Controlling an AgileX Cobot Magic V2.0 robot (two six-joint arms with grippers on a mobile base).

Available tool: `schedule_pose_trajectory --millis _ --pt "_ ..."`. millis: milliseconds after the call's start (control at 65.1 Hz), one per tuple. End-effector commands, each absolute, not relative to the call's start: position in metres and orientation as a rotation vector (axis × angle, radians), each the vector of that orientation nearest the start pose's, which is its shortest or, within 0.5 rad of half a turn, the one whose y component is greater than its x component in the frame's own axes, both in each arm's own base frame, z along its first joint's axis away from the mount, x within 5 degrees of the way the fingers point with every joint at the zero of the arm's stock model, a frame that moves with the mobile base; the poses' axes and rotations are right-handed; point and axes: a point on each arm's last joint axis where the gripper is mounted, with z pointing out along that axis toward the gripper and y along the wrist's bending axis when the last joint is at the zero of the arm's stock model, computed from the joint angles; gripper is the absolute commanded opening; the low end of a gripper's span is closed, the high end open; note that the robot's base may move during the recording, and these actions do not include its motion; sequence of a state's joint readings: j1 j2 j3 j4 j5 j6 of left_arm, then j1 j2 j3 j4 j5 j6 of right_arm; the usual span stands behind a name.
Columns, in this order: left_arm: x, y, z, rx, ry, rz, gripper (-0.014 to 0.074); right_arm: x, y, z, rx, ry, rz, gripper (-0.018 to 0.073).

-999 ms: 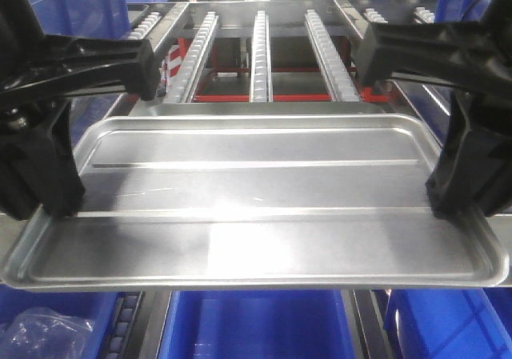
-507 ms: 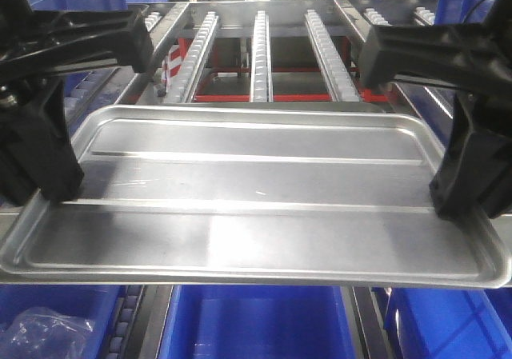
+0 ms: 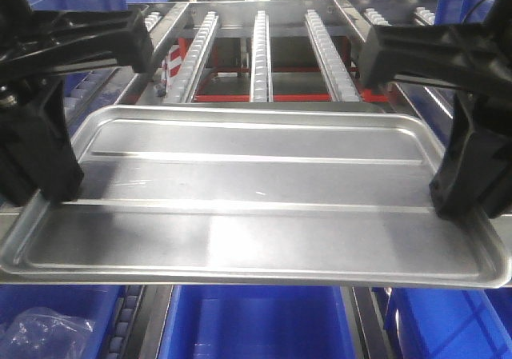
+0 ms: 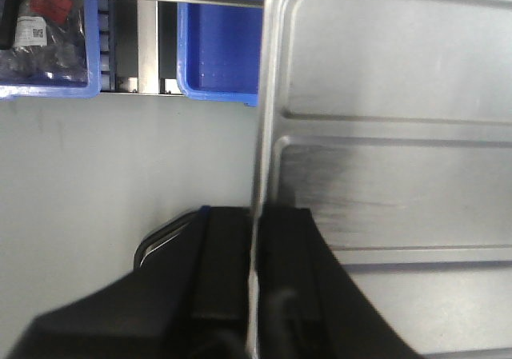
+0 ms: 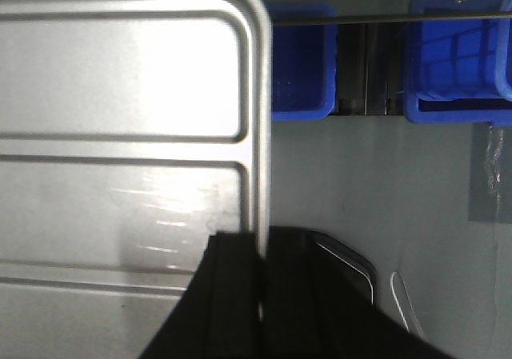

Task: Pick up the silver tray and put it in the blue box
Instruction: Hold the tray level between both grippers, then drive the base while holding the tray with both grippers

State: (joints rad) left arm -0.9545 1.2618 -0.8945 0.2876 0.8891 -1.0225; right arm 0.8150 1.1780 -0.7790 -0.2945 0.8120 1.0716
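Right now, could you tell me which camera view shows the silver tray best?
The exterior front-facing view: nearly the whole silver tray shows, held at both ends. The left wrist view shows only the end rim clamped in the left gripper; the right wrist view, only the end in the right gripper.

The left gripper (image 4: 258,227) and right gripper (image 5: 262,251) are matte black all over, blocky and angular, with broad flat fingers (image 4: 224,255).

The silver tray (image 3: 256,183) is hiding most of the blue box (image 3: 256,329) beneath it, leaving only a strip at the front view's bottom edge. Both wrist views are cropping the tray's far side.
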Motion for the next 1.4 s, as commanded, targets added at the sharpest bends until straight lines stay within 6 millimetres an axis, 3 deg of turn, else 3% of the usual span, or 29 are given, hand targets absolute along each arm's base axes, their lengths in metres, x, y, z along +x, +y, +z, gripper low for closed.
schedule_pose_trajectory --millis 0,1383 --pt "0.1521 -0.1736 0.2890 0.102 2.647 -0.234 -0.0006 0.1616 0.1339 0.2735 0.109 2.614 0.217 0.0057" --pt "0.1522 -0.1738 0.2887 0.103 2.648 -0.232 -0.0006 0.1616 0.1339 0.2735 0.109 2.614 0.217 0.0057"
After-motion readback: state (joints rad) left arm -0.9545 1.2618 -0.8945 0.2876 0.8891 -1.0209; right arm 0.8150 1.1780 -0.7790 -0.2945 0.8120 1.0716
